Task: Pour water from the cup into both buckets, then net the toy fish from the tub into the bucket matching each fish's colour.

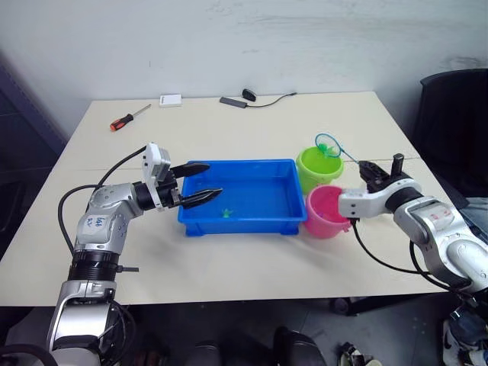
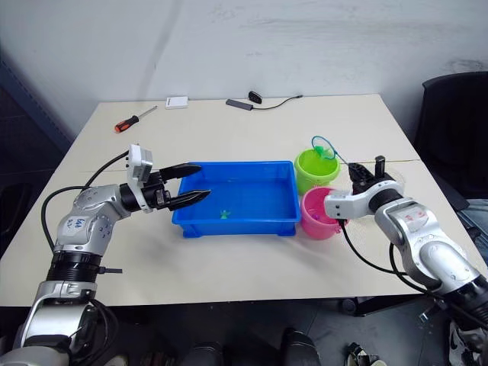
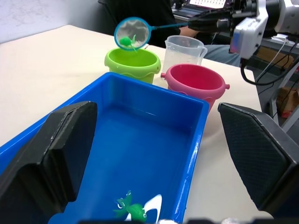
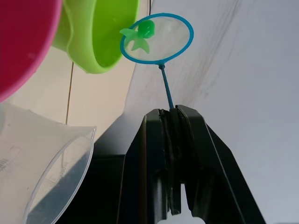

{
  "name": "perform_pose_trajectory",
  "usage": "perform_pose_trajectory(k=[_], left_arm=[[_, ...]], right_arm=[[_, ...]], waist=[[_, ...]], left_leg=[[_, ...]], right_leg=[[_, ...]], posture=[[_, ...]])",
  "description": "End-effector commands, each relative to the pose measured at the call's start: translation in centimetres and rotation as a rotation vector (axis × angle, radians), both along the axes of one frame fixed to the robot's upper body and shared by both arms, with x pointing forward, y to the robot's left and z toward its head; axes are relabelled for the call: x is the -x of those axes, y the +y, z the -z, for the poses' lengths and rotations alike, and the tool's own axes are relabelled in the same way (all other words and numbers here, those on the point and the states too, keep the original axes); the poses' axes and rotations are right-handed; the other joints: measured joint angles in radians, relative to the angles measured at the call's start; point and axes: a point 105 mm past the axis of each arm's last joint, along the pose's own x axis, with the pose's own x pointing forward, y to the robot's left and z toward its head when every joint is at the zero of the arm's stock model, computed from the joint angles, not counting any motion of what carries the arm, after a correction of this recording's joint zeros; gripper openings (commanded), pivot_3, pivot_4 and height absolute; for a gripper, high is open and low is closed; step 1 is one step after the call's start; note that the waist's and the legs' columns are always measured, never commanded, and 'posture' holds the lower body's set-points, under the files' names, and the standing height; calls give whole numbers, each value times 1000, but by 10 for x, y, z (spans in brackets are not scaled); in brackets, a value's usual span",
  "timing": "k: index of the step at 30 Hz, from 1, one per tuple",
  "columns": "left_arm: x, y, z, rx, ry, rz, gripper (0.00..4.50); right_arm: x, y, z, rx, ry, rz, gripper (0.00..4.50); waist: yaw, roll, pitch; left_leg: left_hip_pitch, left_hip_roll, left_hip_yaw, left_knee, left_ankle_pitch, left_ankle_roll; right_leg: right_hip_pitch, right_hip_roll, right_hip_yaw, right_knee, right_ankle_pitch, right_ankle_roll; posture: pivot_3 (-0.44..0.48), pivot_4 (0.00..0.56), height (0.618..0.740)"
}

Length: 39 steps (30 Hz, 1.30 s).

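The blue tub [image 1: 252, 224] sits mid-table with one green toy fish [image 1: 226, 213] on its floor. At the tub's right end stand the lime green bucket [image 1: 317, 171] and, in front of it, the pink bucket [image 1: 325, 215]. The clear cup [image 3: 184, 49] stands just behind the pink bucket in the left wrist view. My right gripper [image 4: 172, 112] is shut on the net's thin handle. The net's hoop [image 1: 328, 145] hangs over the green bucket's mouth with a green fish [image 4: 140, 35] in it. My left gripper [image 1: 213, 179] is open above the tub's left end, holding nothing.
An orange-handled screwdriver [image 1: 128, 118], a small white box [image 1: 171, 100] and a black cable with plugs [image 1: 248, 97] lie along the table's far edge. A black chair [image 1: 454, 114] stands off the table's right side.
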Motion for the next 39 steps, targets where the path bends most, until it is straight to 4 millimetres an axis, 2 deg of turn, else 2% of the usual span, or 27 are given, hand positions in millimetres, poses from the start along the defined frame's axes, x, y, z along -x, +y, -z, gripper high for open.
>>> perform_pose_trajectory(k=[1,6,10,14,17,19,21,26,29,32,39], left_arm=[[0,0,-8,-2,-41,1,4482],[0,1,-9,-2,-44,-1,4482],[1,3,-10,-4,-45,-8,4482],[0,13,-13,-14,-44,-45,4482],[-2,26,-19,-18,-51,-99,4482],[-2,33,-23,-25,-57,-128,4482],[-3,40,-21,-56,-45,-170,4482],[-3,54,-17,-134,8,-261,4482],[8,59,-18,-130,55,-249,4482],[20,61,-17,-129,98,-230,4482],[42,65,-12,-144,136,-211,4482]], right_arm=[[2,6,-15,68,-92,-34,0],[2,10,-17,136,-145,-48,0],[4,10,-29,43,-154,-49,0],[10,25,-49,-390,-45,-66,0],[13,40,-54,-735,155,-106,0],[13,49,-52,-894,300,-132,0],[9,57,-52,-964,403,-150,0],[1,82,-34,-971,681,-134,0],[-4,101,-17,-885,808,-148,0],[-7,112,-5,-822,882,-151,0],[-4,122,17,-706,985,-157,0]], waist=[[-1,0,0],[-1,0,0],[0,-1,0],[-1,-2,1],[-6,-3,2],[-5,-3,2],[-4,-2,2],[0,-1,2],[-4,-1,2],[-6,-1,2],[-2,-1,2]], left_leg=[[0,0,0,0,0,0],[0,0,0,0,0,-1],[0,0,0,0,0,-1],[0,0,0,0,1,0],[1,2,-1,0,1,0],[1,2,-1,0,0,0],[2,2,-3,0,-2,6],[3,1,-4,1,-3,7],[3,1,-4,1,-3,7],[3,1,-3,1,-3,6],[4,1,-3,1,-1,3]], right_leg=[[0,0,0,0,0,0],[0,0,0,1,0,0],[0,0,0,1,0,-1],[2,1,0,1,2,-2],[3,2,0,2,2,-2],[2,2,0,4,2,-3],[2,1,0,10,2,-4],[-1,0,-1,13,3,-6],[-1,0,-1,14,3,-6],[-2,0,-1,15,3,-6],[-2,0,-1,15,3,-6]], posture=[[0,150,740],[0,150,740],[0,150,740],[0,150,740],[0,150,740],[0,150,740],[0,150,740],[0,150,740],[0,150,740],[0,150,740],[0,150,740]])
